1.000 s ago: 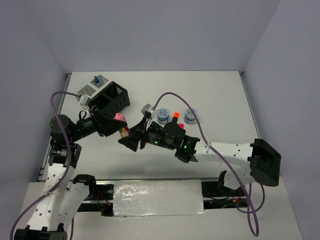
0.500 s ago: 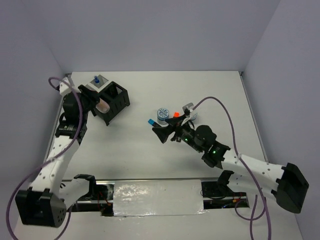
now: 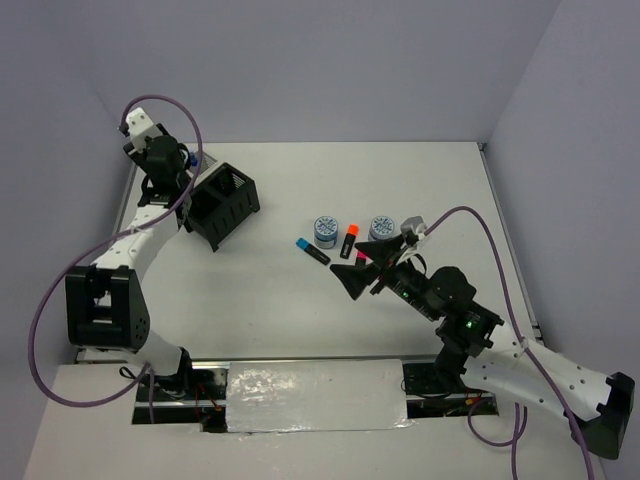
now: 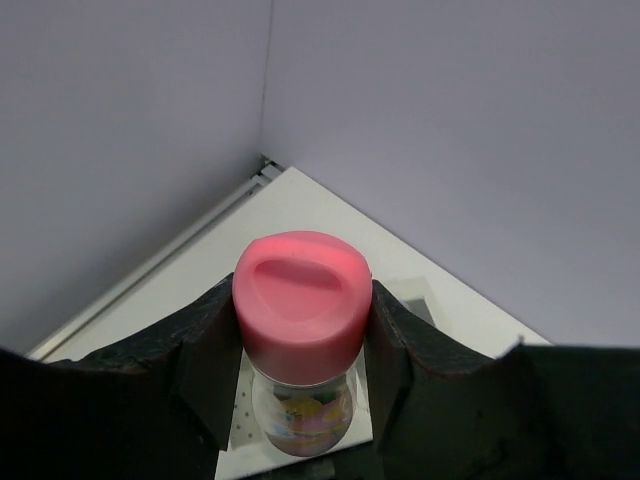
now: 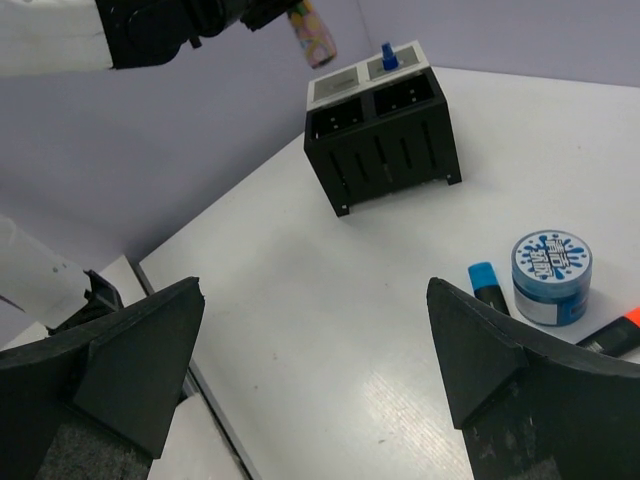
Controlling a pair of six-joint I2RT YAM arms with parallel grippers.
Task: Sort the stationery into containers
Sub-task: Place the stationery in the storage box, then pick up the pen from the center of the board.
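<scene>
White tabletop [image 3: 280, 290]; left claw [image 4: 303, 335] snug around pink stick [image 4: 300, 290]

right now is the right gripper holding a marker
No, the right gripper stands wide open and empty; the blue-capped marker lies loose beside a round tin.

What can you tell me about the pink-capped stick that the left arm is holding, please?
The pink-capped stick is a small tube: a smooth, rounded pink plastic cap with an oval dimple on top, over a clear body with a colourful print. The left arm's black fingers clamp it on both sides of the cap. It hangs in the air, slightly tilted, apparently near a black rack with a light-grey top.
</scene>
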